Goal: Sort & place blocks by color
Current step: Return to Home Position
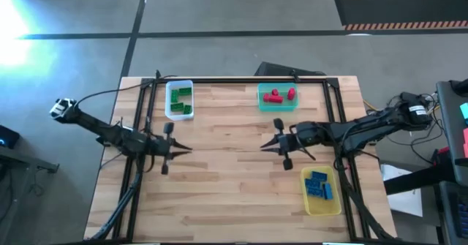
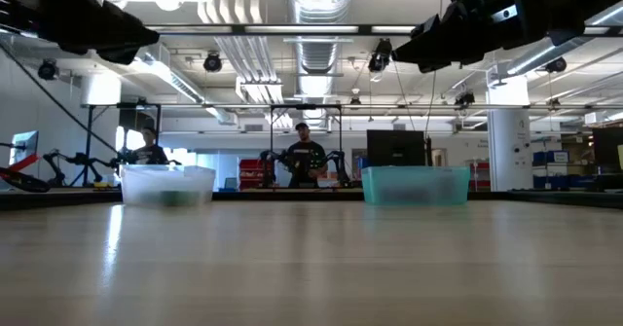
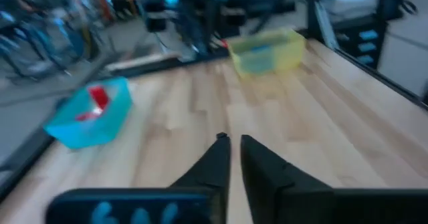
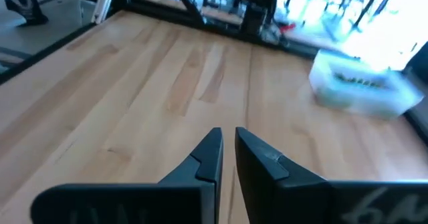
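Left tool point(image 1: 183, 148) first: its fingers are pinched nearly together with only a sliver of gap, and there's nothing in them. It hangs at about 9 o'clock of the tabletop's point(image 1: 227, 201) middle, tip aimed inward. The right tool point(image 1: 267, 145) mirrors it at 3 o'clock, also almost closed and empty, so the two tips face each other across bare wood.

My read is that the sorting is done and both arms are just parking. The blocks are all binned by colour and I can't spot a loose one:
- green blocks point(image 1: 180, 99) in the clear bin point(image 1: 175, 116) at 11 o'clock
- red blocks point(image 1: 280, 95) in the teal bin point(image 1: 278, 107) at 1 o'clock
- blue blocks point(image 1: 318, 184) in the yellow bin point(image 1: 322, 205) at 4 o'clock

The empty, closed-up fingers make sense with nothing left to grab.

As for obstacles, the right arm stretches in just past the yellow bin's far end, so pulling back low could clip it. The black frame point(image 1: 241, 80) rails run along the tabletop's edges beside both arms. Two people point(image 2: 304, 156) are in the room beyond, well away from all this.
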